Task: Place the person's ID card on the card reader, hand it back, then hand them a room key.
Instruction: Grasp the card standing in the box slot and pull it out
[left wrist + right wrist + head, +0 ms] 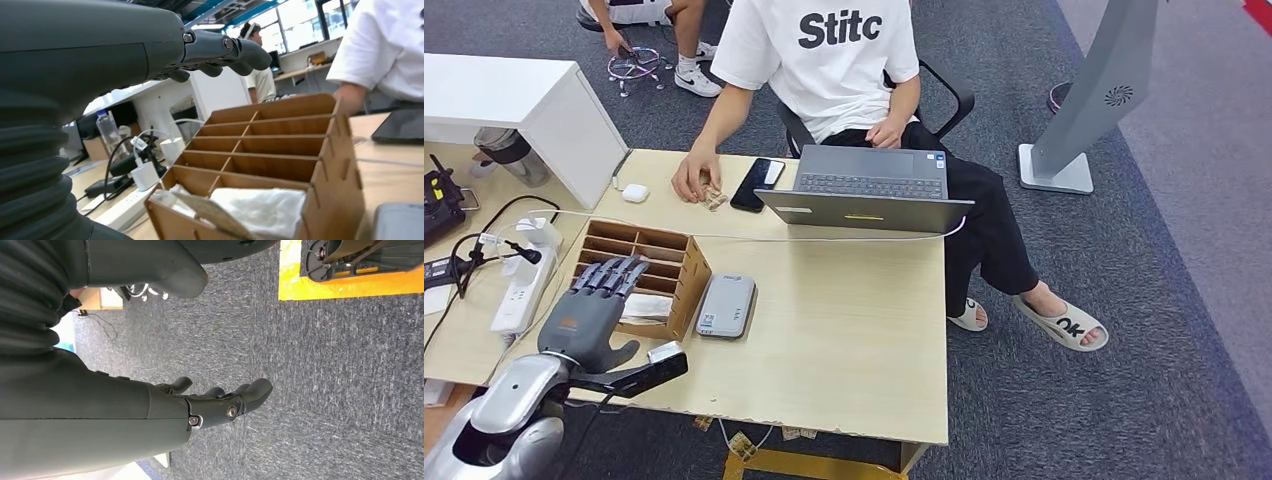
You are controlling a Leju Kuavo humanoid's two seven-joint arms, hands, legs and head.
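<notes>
My left hand (594, 305) hovers over the near end of a wooden compartment box (674, 262), fingers stretched out and apart, holding nothing. In the left wrist view the fingers (225, 50) reach above the box (280, 150), whose nearest slot holds white cards or paper (260, 210). A grey card reader (726, 305) lies on the table just right of the box. Across the table a seated person in a white shirt rests a hand (694, 180) on the table with a small card-like thing (714, 197) under the fingers. My right hand (220, 402) hangs over grey carpet, fingers loosely extended and empty.
An open laptop (869, 190) and a black phone (757, 183) lie at the table's far side. A power strip with plugs (524, 280) and cables sit left of the box. A white cabinet (534, 110) stands at the far left. A white earbud case (634, 193) lies near the person's hand.
</notes>
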